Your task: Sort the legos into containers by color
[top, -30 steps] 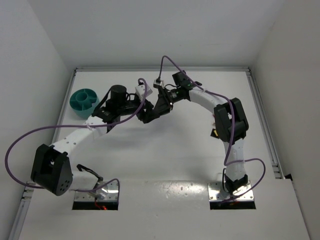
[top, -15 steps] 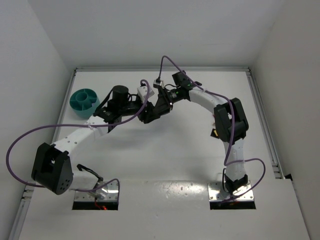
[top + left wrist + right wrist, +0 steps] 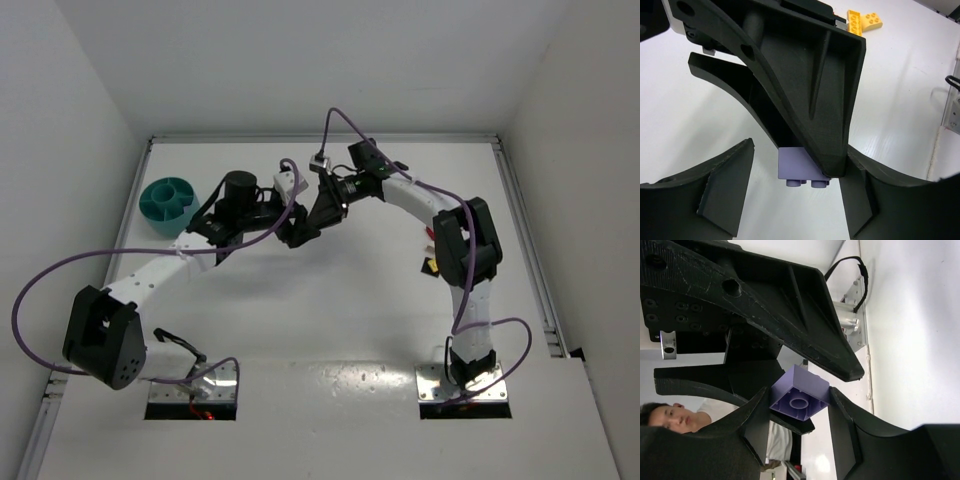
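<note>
My right gripper [image 3: 797,396] is shut on a small lavender-blue brick [image 3: 800,391], hollow underside toward the camera. In the left wrist view the same brick [image 3: 799,165] hangs studs-down under a right finger [image 3: 820,100]. My left gripper [image 3: 795,200] is open, one finger on each side of the brick without touching it. In the top view the two grippers meet above mid-table, left [image 3: 289,228] and right [image 3: 304,226]; the brick is hidden there. The teal bowl [image 3: 168,203] sits at the far left. Two yellow bricks [image 3: 865,20] lie on the table beyond.
A small yellow and red patch [image 3: 430,264] shows beside the right arm's forearm. A metal rail [image 3: 954,107] runs along the table's right edge. White walls enclose the table on three sides.
The grippers have stayed in place, and the right arm's elbow has shifted a little to the right. The brick stays in the right gripper.
</note>
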